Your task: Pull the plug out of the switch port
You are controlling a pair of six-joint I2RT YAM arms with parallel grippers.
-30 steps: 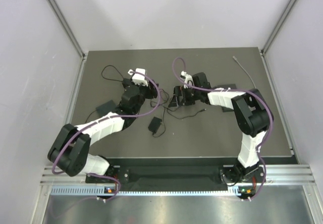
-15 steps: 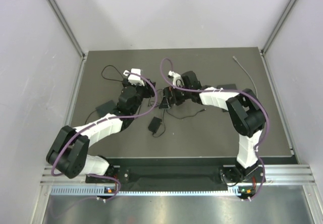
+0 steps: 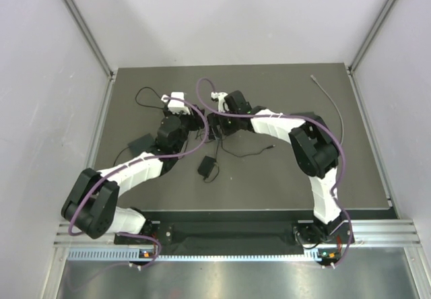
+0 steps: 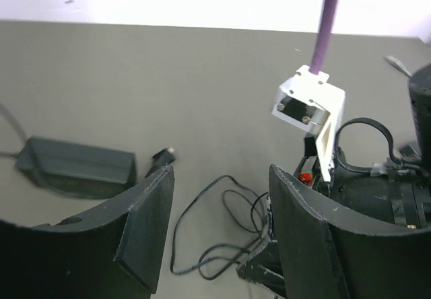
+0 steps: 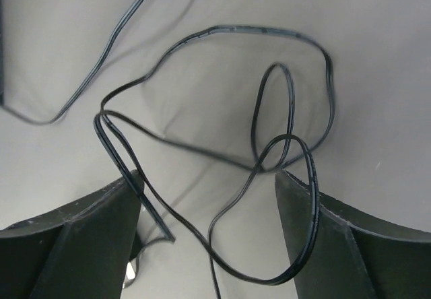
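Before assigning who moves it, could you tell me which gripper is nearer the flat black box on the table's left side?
Left. The left gripper is close by, to the right of the box; the right gripper is farther right, beyond the left one.

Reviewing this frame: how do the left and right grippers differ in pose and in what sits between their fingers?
The left gripper is tilted, looking across the mat; the right gripper points down at a slant. Mostly bare mat lies between the left gripper's fingers; tangled loops of black cable lie between the right gripper's. Both are open and hold nothing.
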